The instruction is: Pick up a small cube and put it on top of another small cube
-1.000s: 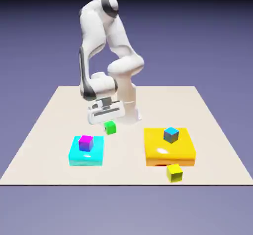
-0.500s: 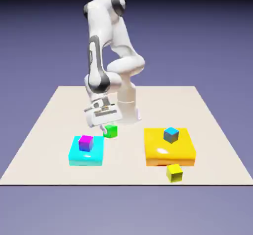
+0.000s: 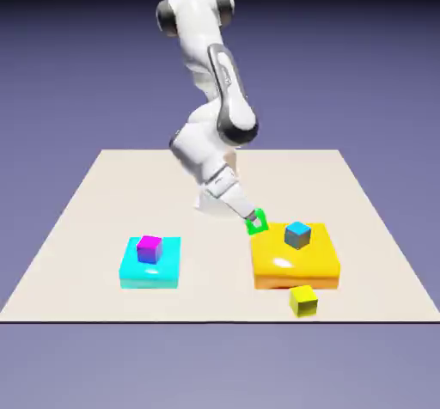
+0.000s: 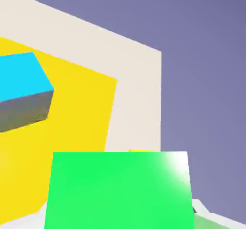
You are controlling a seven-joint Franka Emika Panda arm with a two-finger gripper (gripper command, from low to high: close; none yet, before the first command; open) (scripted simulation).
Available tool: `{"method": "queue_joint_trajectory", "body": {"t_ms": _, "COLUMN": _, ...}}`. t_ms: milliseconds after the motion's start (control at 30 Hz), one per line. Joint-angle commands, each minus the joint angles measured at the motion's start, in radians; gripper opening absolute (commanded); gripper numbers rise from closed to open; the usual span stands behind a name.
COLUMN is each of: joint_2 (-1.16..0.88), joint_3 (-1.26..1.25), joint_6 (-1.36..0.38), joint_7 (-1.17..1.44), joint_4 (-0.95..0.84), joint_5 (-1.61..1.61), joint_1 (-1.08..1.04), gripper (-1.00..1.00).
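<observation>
The gripper (image 3: pixel 255 222), clamped on the small bright green cube (image 3: pixel 256 222), has swung from beside the cyan block (image 3: pixel 151 263) toward the exterior view's right, holding the cube above the yellow block's (image 3: pixel 295 261) far-left corner. A blue cube (image 3: pixel 297 235) sits on that block; a magenta cube (image 3: pixel 149 248) tops the cyan one on the bench (image 3: pixel 77 227).

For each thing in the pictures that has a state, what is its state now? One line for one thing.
gripper: shut on the green cube, tilted.
green cube: held, lifted off the table, at the yellow block's corner.
blue cube: resting on the yellow block.
magenta cube: resting on the cyan block.
yellow-green cube: lying on the table, in front of the yellow block.
</observation>
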State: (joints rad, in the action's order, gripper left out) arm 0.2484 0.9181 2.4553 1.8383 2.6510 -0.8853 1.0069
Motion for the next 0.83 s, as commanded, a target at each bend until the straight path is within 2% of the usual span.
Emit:
{"method": "queue_joint_trajectory", "body": {"t_ms": 0, "joint_2": -0.007, "joint_3": -0.012, "joint_6": -0.027, "joint_7": -0.014, "joint_4": -0.013, "joint_5": 0.042, "joint_1": 0.01, "gripper": -1.0}}
{"method": "queue_joint_trajectory", "body": {"t_ms": 433, "joint_2": -0.098, "joint_3": -0.173, "joint_6": -0.387, "joint_7": -0.213, "joint_4": -0.178, "joint_5": 0.607, "joint_1": 0.139, "gripper": -1.0}}
{"method": "queue_joint_trajectory", "body": {"t_ms": 600, "joint_2": -0.242, "joint_3": -0.21, "joint_6": -0.236, "joint_7": -0.087, "joint_4": -0.104, "joint_5": 0.449, "joint_1": 0.155, "gripper": -1.0}}
{"method": "queue_joint_trajectory", "body": {"t_ms": 633, "joint_2": -0.243, "joint_3": -0.21, "joint_6": -0.236, "joint_7": -0.087, "joint_4": -0.104, "joint_5": 0.449, "joint_1": 0.155, "gripper": 1.0}}
{"method": "queue_joint_trajectory", "body": {"t_ms": 800, "joint_2": -0.099, "joint_3": -0.175, "joint_6": -0.392, "joint_7": -0.215, "joint_4": -0.18, "joint_5": 0.614, "joint_1": 0.141, "gripper": 1.0}}
